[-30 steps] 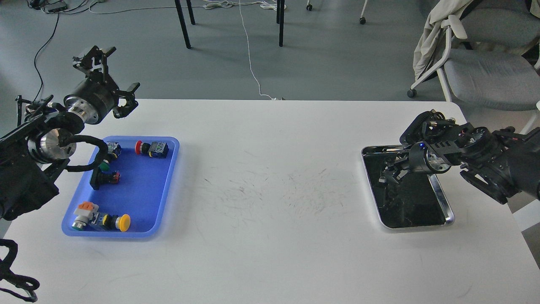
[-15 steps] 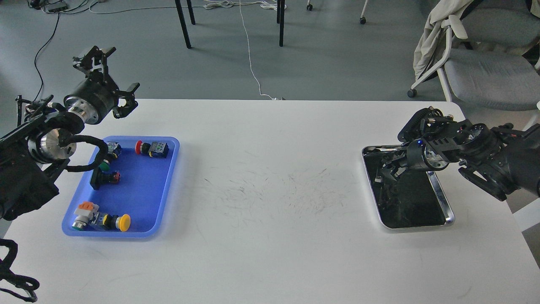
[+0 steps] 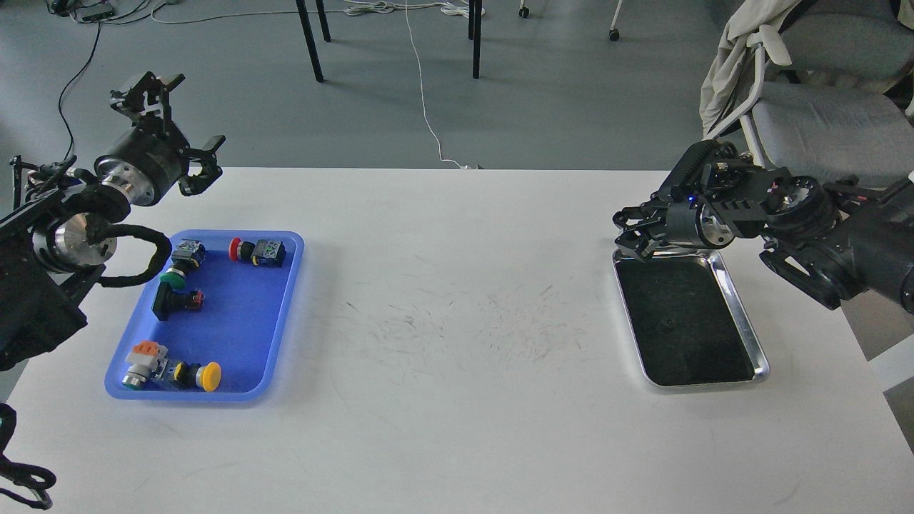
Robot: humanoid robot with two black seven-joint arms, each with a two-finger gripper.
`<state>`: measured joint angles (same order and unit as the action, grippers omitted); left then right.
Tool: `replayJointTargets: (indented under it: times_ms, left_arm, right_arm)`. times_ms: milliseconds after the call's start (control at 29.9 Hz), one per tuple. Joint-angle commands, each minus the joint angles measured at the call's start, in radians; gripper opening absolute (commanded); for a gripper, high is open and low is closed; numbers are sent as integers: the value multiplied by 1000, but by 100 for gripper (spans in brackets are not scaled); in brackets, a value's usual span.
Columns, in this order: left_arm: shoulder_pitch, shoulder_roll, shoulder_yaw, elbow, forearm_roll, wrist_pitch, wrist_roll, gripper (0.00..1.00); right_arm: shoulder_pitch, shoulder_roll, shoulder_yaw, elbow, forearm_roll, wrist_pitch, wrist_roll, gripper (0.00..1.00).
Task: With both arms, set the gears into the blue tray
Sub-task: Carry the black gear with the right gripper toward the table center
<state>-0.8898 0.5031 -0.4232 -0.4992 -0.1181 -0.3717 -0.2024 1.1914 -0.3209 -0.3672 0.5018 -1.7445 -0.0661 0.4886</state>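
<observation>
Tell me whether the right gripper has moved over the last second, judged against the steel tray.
Yes. The right gripper was down over the steel tray inside; it has risen and pulled back to the tray's far left corner.

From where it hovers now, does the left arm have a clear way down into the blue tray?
Probably yes: the left pincer hangs open just beyond the blue tray; only push-button switches occupy part of the floor.

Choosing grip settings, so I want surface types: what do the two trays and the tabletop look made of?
The blue tray looks like moulded plastic: uniform colour, soft sheen, rounded rim. The steel tray looks like polished metal: mirror-bright rim, with a dark matte inside that may be a liner. The table looks like white matte laminate, scuffed with dark scratches.
</observation>
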Motion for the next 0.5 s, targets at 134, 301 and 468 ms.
replayJointTargets:
  times_ms: [134, 301, 468]
  left_arm:
    - [-1, 52, 0, -24, 0, -4, 3, 99]
    - [-1, 104, 1, -74, -3, 2, 3, 99]
    - [-1, 156, 6, -97, -3, -3, 6, 99]
  right_arm:
    - [1, 66, 74, -6, 0, -104, 0, 1]
    - [-3, 143, 100, -14, 0, -162, 0, 1]
    - [-18, 224, 110, -29, 0, -259, 0, 1]
